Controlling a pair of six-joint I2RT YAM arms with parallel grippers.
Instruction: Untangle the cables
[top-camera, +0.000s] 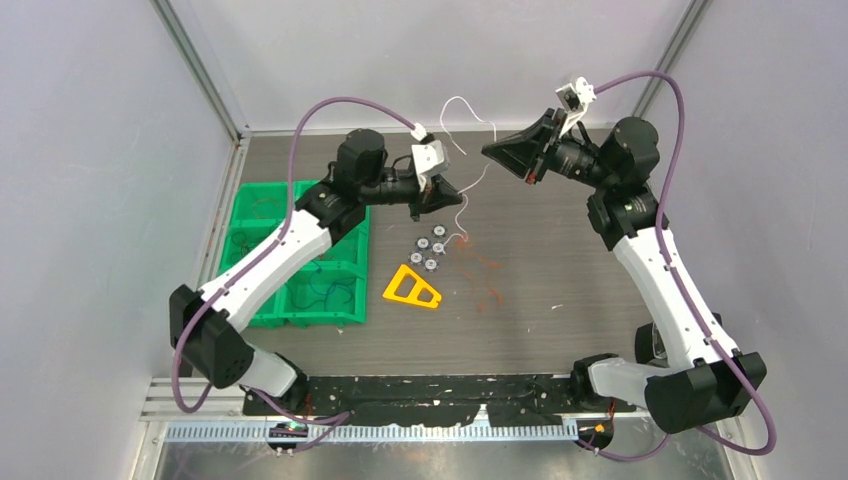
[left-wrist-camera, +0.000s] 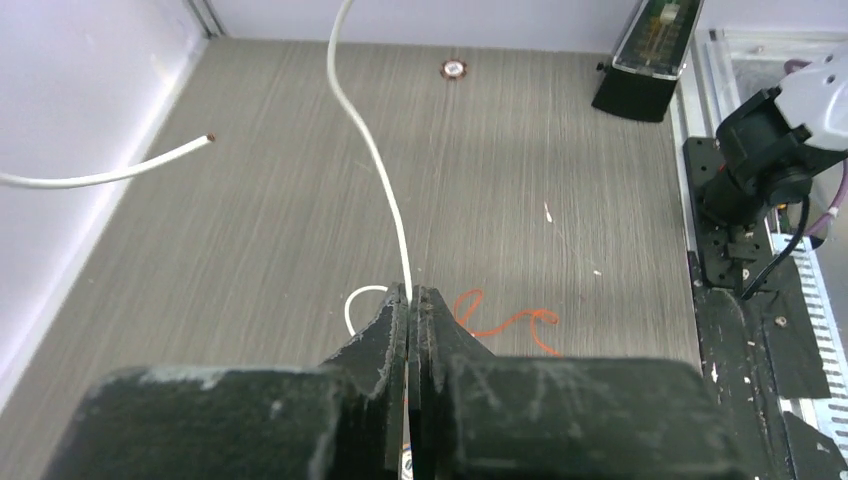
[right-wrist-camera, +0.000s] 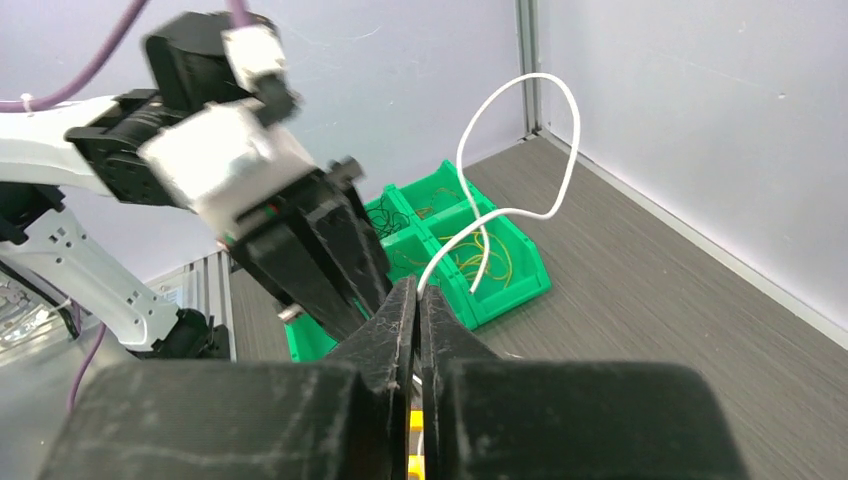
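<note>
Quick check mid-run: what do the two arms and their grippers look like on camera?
Both arms mix white link shells with black joints and bases: left arm, right arm. A thick purple cable loops along each. The left gripper and right gripper have black, wedge-shaped fingers, scuffed pale at the edges.

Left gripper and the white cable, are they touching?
Touching. The left wrist view shows the white cable running down into the left gripper, where the shut jaws pinch it with no gap.
</note>
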